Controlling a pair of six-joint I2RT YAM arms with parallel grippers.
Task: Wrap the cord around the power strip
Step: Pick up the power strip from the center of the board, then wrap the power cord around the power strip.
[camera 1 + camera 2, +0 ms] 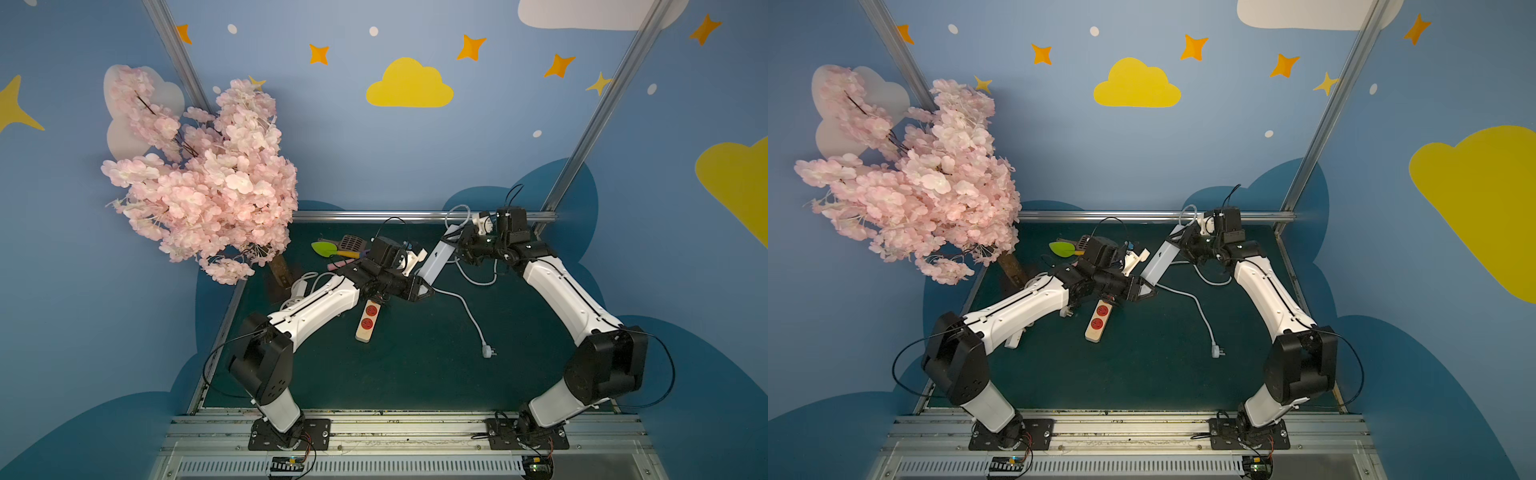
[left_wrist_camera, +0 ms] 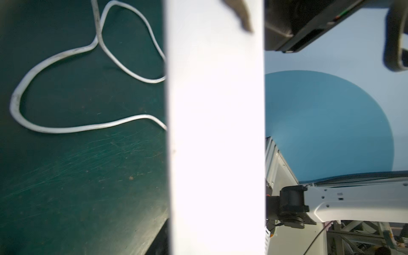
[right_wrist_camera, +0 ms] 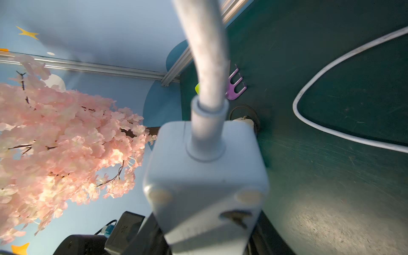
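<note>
We are holding the white power strip [image 1: 434, 259] up off the bench [image 1: 415, 374], tilted, between our two arms. Our right pincer [image 1: 460, 242] is gripping its far, higher end, where the cord [image 1: 467, 309] comes out. Our left pincer [image 1: 424, 287] is sitting at the lower end, and the strip's body is filling the middle of the left wrist view, but we cannot tell whether it is clamping the strip or only bracketing it. The cord is lying in loose loops on the bench, running out to the plug [image 1: 487, 351], and none of it looks wound yet.

We are judging the strip to be light, rigid, smooth plastic, likely to slip or twist in a shallow grip, so taking it across its narrow sides near an end is looking safest. The cord is looking limp yet springy and apt to uncoil. We are thinking of taking it close to the strip, feeding it under tension and leaving the plug for last.
</note>
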